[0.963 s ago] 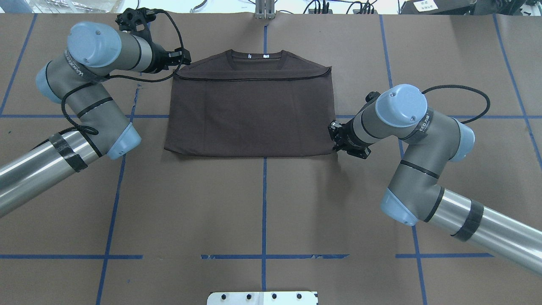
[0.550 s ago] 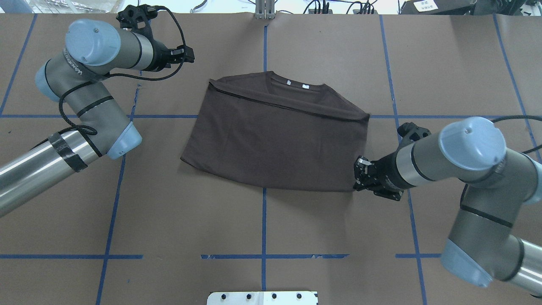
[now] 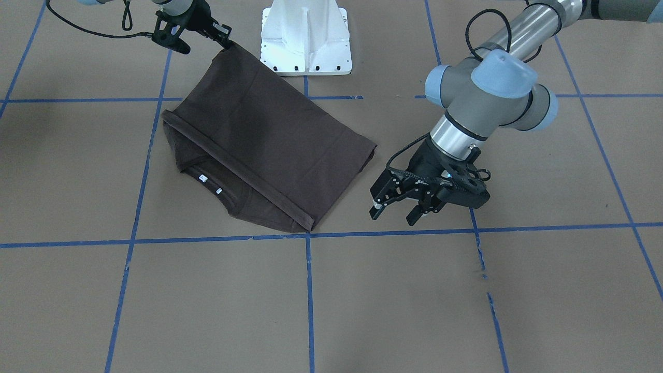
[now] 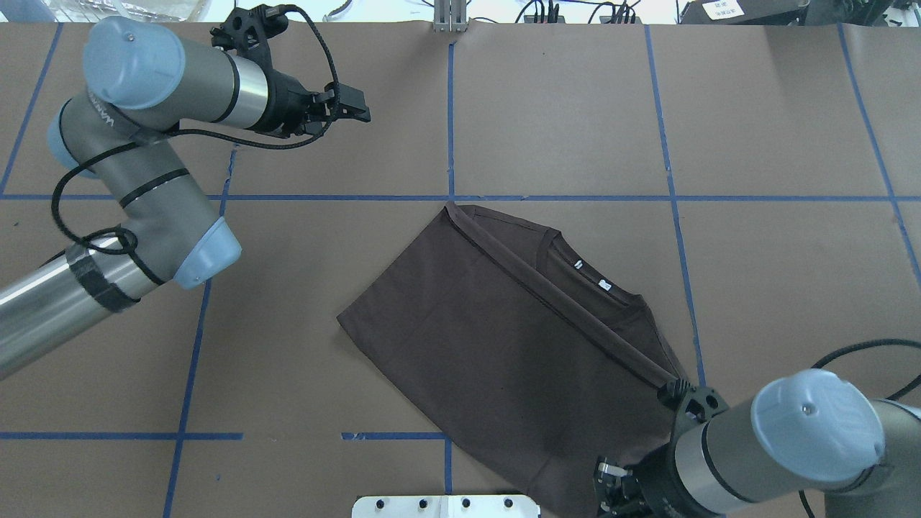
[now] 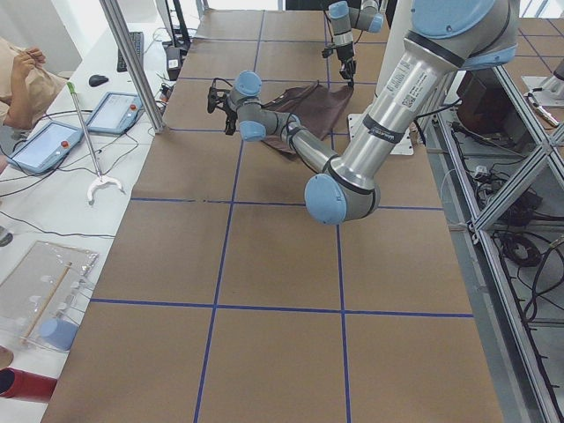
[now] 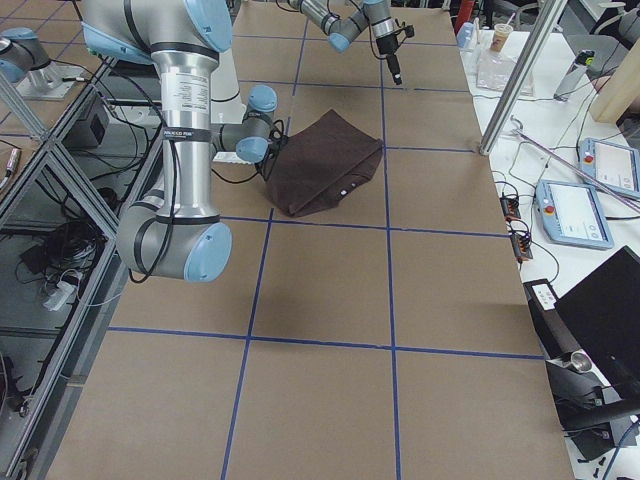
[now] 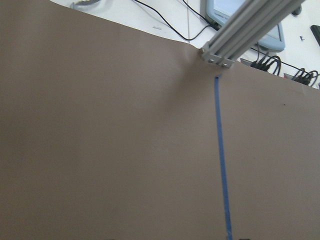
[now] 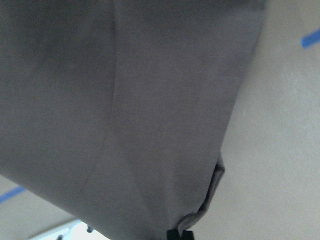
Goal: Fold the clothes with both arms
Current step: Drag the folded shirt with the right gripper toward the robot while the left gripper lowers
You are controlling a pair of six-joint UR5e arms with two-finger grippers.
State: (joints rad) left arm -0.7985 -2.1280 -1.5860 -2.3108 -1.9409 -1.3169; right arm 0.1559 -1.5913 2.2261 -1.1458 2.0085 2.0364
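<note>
The right tool is shut on one corner of the T-shirt. The shirt lies skewed on the tabletop, from centre toward 5 o'clock in the overhead view, collar side approx. at 2 o'clock. The left tool hangs empty w/ jaws wide apart near 11 o'clock, well apart from the cloth. To do this step well, I think the right arm should drag low & slow so the fold does not slip open, and let go only once the cloth lies flat, w/o wrinkles.
</note>
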